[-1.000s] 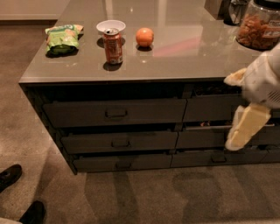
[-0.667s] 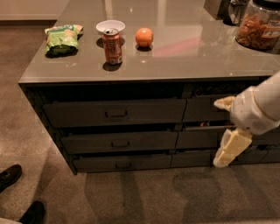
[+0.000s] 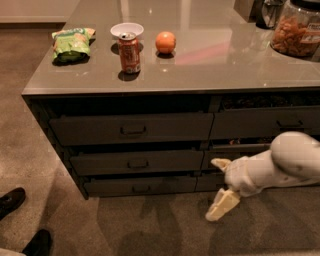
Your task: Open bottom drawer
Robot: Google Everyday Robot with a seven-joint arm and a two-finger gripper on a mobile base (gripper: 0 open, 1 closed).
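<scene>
1 low, dark grey bottom drawer, small loop handle, spread-jawed gripper just right

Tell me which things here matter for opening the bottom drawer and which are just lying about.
Job: bottom drawer; gripper, open, low to its right.
Lying about: soda can, orange, white bowl, chip bag, snack jar.

A dark grey cabinet with a glossy grey surface stands on a mottled brown floor, and light glints off its top. A pale wall shows at upper left, and two black shoes at lower left. The gripper hangs low over the floor by the cabinet's right side.
</scene>
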